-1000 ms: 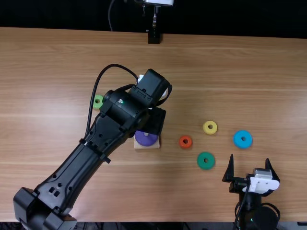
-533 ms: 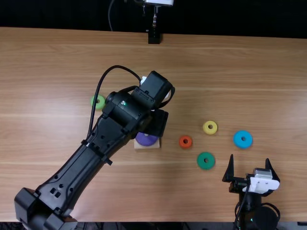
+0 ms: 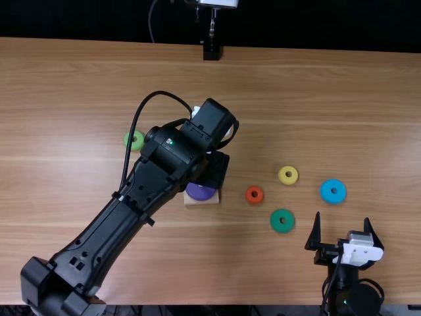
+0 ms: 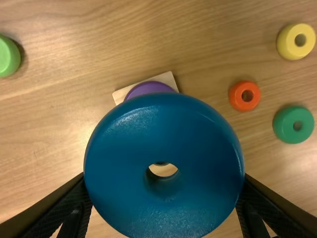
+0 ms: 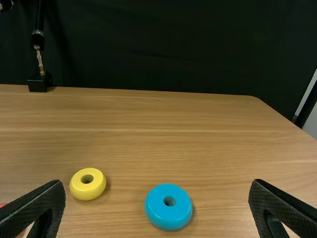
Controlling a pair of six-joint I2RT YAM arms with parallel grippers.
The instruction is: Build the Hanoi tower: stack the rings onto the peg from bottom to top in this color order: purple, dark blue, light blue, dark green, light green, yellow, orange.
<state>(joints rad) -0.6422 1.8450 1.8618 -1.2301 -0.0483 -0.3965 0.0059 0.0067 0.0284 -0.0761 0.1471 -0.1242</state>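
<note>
In the top view my left gripper (image 3: 212,170) hangs over the far part of the peg's wooden base (image 3: 202,201), where the purple ring (image 3: 200,191) lies. The left wrist view has the left gripper (image 4: 163,196) shut on the dark blue ring (image 4: 163,129), which partly covers the purple ring (image 4: 148,88) and base (image 4: 171,80). The right gripper (image 3: 342,218) stands open near the table's front; the right wrist view also has this gripper (image 5: 157,185). Loose rings are light blue (image 3: 333,191), dark green (image 3: 282,220), light green (image 3: 134,140), yellow (image 3: 288,175) and orange (image 3: 254,194).
The left arm (image 3: 108,230) crosses the table (image 3: 79,85) diagonally from the near left. A black stand (image 3: 211,50) rises at the far edge. Orange, yellow and dark green rings lie right of the base; light blue is farther right.
My left gripper has shifted slightly right and toward the near side, uncovering more of the light green ring. The right arm has kept still.
</note>
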